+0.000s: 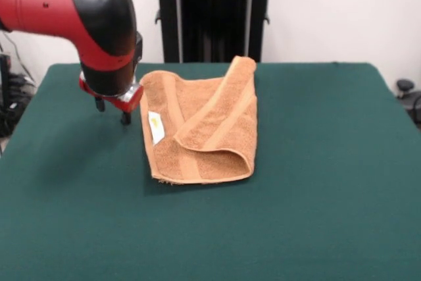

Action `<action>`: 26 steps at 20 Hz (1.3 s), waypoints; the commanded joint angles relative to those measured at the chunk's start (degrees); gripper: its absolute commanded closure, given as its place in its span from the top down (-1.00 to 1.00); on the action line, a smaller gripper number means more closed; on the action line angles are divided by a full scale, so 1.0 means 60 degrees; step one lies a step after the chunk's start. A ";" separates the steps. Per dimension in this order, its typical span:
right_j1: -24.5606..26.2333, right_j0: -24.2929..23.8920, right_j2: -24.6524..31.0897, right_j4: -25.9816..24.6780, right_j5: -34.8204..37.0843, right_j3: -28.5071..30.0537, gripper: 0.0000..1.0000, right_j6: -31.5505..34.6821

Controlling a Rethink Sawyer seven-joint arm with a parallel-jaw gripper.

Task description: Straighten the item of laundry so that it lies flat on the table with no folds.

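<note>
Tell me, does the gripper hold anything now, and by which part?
Nothing is held. The gripper is beside the towel, apart from its edge, over the bare table.

Bare table (316,215) around folded towel (200,126)

A plain room behind the table.
The wall (329,11) is white and bare; some cables (16,83) hang at the left, and a black caster (405,86) shows at the right edge.
</note>
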 commanded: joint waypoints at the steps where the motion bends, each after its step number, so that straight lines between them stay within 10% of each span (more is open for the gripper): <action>1: 0.0588 -0.0326 0.0769 -0.0173 0.1273 -0.1360 1.00 -0.3026; 13: -0.1187 -0.0388 0.0883 0.0191 0.2581 -0.0358 1.00 -0.3356; 26: -0.1084 -0.0060 0.0883 0.0037 0.2160 0.0040 1.00 -0.2243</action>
